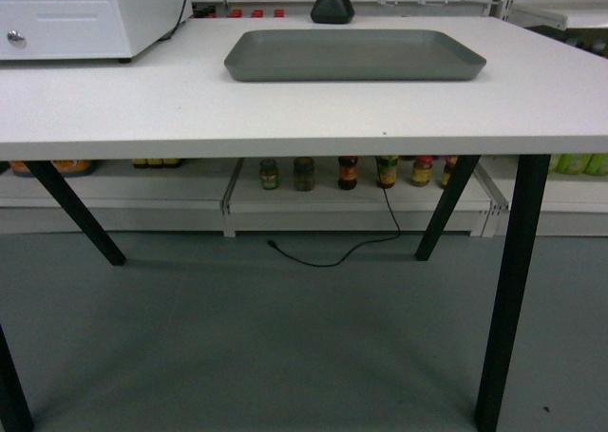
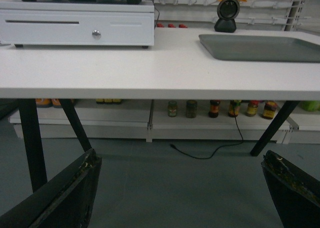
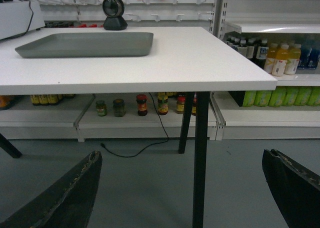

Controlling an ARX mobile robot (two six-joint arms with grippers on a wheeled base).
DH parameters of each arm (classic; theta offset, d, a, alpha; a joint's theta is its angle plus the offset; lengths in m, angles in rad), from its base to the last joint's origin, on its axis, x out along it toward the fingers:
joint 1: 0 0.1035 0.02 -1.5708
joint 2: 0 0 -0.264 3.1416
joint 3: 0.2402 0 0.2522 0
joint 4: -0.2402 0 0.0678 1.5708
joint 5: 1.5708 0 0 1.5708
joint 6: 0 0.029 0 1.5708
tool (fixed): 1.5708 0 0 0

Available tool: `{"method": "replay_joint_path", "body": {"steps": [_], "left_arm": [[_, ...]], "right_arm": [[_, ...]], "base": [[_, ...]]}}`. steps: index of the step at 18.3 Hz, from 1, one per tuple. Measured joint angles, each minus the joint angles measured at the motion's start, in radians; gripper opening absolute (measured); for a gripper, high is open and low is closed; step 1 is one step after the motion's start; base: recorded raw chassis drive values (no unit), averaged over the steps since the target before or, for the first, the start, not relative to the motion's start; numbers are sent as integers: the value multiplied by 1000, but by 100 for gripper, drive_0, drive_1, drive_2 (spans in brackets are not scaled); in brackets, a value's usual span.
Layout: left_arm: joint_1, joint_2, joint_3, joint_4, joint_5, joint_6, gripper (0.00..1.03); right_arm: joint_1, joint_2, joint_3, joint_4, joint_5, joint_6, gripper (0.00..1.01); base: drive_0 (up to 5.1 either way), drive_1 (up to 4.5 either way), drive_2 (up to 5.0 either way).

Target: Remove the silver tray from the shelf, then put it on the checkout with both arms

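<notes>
Left wrist view first: the left gripper [image 2: 182, 188] has its two black fingers [image 2: 70, 193] spread wide at the bottom corners of the picture, nothing between them but grey floor. The right gripper [image 3: 182, 188] is the same in its own view, fingers [image 3: 67, 195] far apart and holding nothing. Both hang low, below the level of the checkout [image 1: 285, 100] top and short of its front edge.

Everything else sits around that white counter. The silver tray [image 1: 353, 54] lies flat on it, toward the back and a little right of centre, its low rim clear all round. Just behind the tray, at the counter's rear edge, stands the black scanner [image 1: 332, 0] with its round lens. At the back left corner of the counter sits a white cash drawer [image 1: 76, 19] with a small round lock on its front. Black legs [image 1: 508, 290] carry the counter. Under it, on a low shelf [image 1: 351, 199] against the far wall, stands a row of jars [image 1: 347, 172], and a black cable [image 1: 351, 247] trails down to the floor. To the right of the counter, in the right wrist view, more shelving holds bottles [image 3: 277, 57].
</notes>
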Motion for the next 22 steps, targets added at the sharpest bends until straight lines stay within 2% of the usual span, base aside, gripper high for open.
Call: {"method": "replay_joint_path", "body": {"steps": [22], "left_arm": [[0, 0, 0, -3, 0, 3, 98]], "right_arm": [[0, 0, 0, -2, 0, -4, 98]], "base": [[0, 0, 0]]}}
